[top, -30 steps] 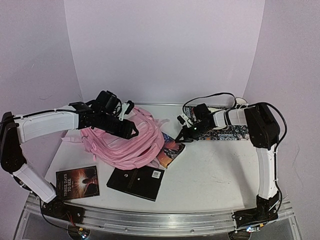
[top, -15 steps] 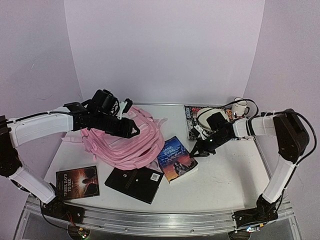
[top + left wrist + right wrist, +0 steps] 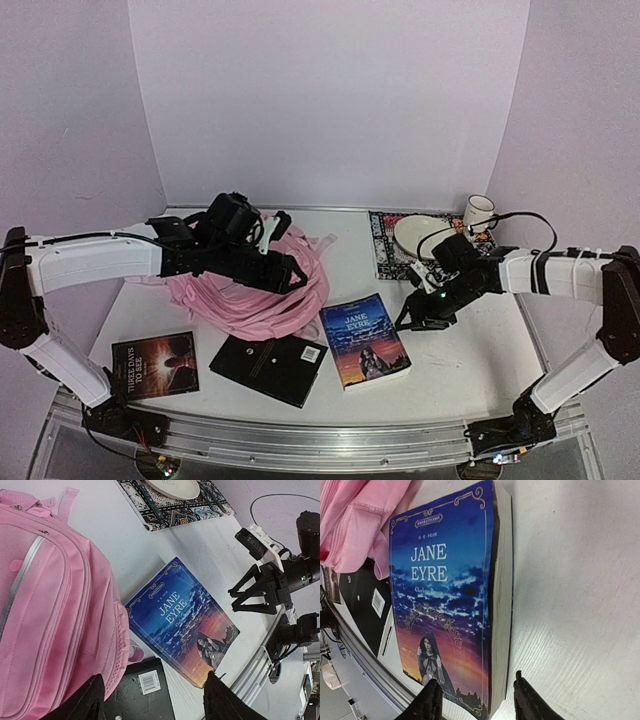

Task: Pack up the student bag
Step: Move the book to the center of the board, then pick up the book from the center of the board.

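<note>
From above, my left gripper (image 3: 294, 274) hangs over the student bag (image 3: 240, 305). The bag lies slumped on the left half of the table (image 3: 470, 370), toward the far edge. My right gripper (image 3: 412, 314) hovers just right of the Jane Eyre book (image 3: 365, 340), which lies flat near the middle of the front edge. A black book (image 3: 272, 365) lies left of it, and a dark paperback (image 3: 154, 366) sits by the front left corner. Near the far right corner a patterned mat (image 3: 382, 245) carries a white dish (image 3: 410, 232), with a mug (image 3: 479, 211) behind it.

Through my left wrist camera, my fingers (image 3: 92, 697) stand spread wide with nothing between them, above the black book. The pink bag fills the left side, just beside Jane Eyre.

Through my right wrist camera, my fingertips (image 3: 427, 702) stand apart, one on either side of the book's corner. I cannot tell whether they touch it. Pink fabric shows past the book's far end.
</note>
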Controlling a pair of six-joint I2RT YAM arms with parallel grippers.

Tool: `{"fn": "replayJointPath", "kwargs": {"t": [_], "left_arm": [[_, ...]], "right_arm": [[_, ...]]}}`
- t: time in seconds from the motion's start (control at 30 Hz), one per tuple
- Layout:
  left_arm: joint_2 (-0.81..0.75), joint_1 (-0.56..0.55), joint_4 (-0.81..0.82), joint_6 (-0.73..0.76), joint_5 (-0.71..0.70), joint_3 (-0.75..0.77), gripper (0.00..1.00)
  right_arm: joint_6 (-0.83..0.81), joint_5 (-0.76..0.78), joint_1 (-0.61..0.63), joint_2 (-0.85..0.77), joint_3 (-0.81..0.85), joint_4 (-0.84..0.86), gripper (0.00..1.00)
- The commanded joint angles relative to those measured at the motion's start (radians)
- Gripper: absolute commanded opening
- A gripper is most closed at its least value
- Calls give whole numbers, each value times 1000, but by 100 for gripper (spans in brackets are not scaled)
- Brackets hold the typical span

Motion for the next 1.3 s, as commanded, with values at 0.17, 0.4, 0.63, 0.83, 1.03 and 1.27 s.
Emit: {"fn": "replayJointPath", "kwargs": {"t": [0.17, 0.4, 0.63, 0.83, 1.03, 1.27], "left_arm": [[87, -61, 190, -133, 32, -40, 70], [271, -132, 207, -143, 43, 47, 71], [442, -157, 207, -137, 80, 136, 71], [520, -167, 209, -136, 94, 171, 71], [547, -173, 228, -146, 102, 176, 71], [556, -176, 251, -155, 92, 172, 70]], "right_arm": [[23, -23, 0, 191, 118, 31, 55], [30, -66, 6, 257, 119, 70, 58], [41, -127, 15, 263, 95, 98, 58], [60, -189, 23, 237, 70, 132, 53], [84, -234, 38, 195, 61, 165, 44], [123, -261, 40, 121, 33, 201, 37]]}}
